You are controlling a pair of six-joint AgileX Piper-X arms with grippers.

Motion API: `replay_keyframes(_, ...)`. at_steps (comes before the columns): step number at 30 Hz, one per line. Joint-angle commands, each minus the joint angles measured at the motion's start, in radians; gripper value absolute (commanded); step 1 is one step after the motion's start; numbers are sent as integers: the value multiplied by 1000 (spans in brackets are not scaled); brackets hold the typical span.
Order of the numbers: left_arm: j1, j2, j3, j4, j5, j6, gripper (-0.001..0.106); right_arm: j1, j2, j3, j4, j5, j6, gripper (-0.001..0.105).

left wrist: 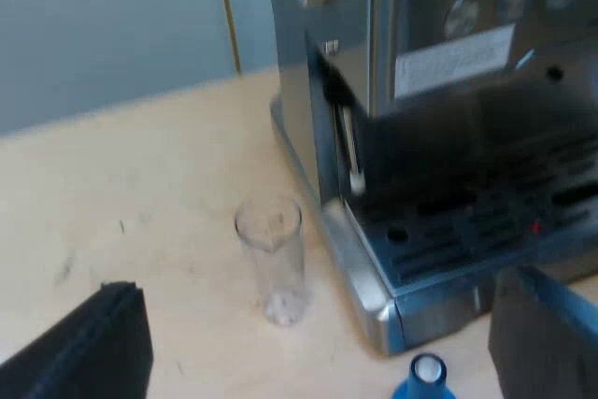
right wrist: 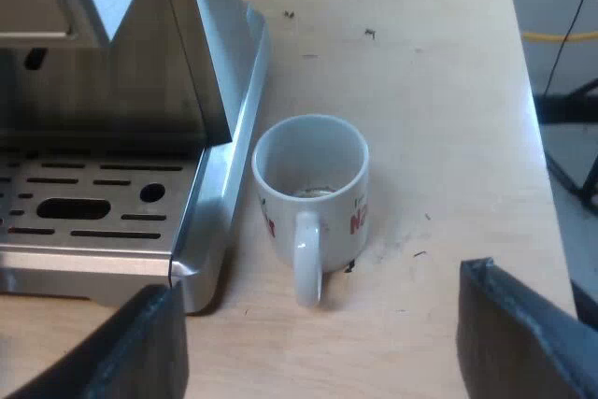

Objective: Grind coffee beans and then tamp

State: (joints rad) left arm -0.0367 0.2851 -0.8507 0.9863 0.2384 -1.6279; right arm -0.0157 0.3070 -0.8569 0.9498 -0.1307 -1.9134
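The steel espresso machine (left wrist: 420, 91) stands on a pale wooden table, its slotted drip tray (left wrist: 486, 221) facing me. A clear measuring glass (left wrist: 273, 259) stands upright on the table beside the machine's corner. The top of a blue tamper (left wrist: 425, 378) shows just in front of the drip tray. My left gripper (left wrist: 322, 352) is open, its black fingers (left wrist: 93, 348) wide apart above the table, nothing between them. In the right wrist view a white mug (right wrist: 311, 195) with red print stands upright beside the machine's base (right wrist: 217, 231). My right gripper (right wrist: 327, 352) is open and empty, near the mug's handle.
The table's edge (right wrist: 528, 91) runs past the mug, with floor, a dark stand and a yellow cable (right wrist: 561, 36) beyond. A grey wall (left wrist: 103, 25) rises behind the table. Bare tabletop (left wrist: 121, 184) spreads beside the measuring glass.
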Motion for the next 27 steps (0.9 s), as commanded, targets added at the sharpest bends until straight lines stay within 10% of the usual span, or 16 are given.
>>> replay_keyframes(1, 0, -87, -7, -1, -10, -7, 87, -5, -78, 20, 18, -7, 0, 63)
replay_keyframes(19, 2, -338, -17, 345, -48, 14, 87, -3, -357, 158, 43, -143, 37, 63)
replay_keyframes(27, 2, -338, -15, 317, -48, 14, 87, -3, -360, 236, 26, -251, 57, 63)
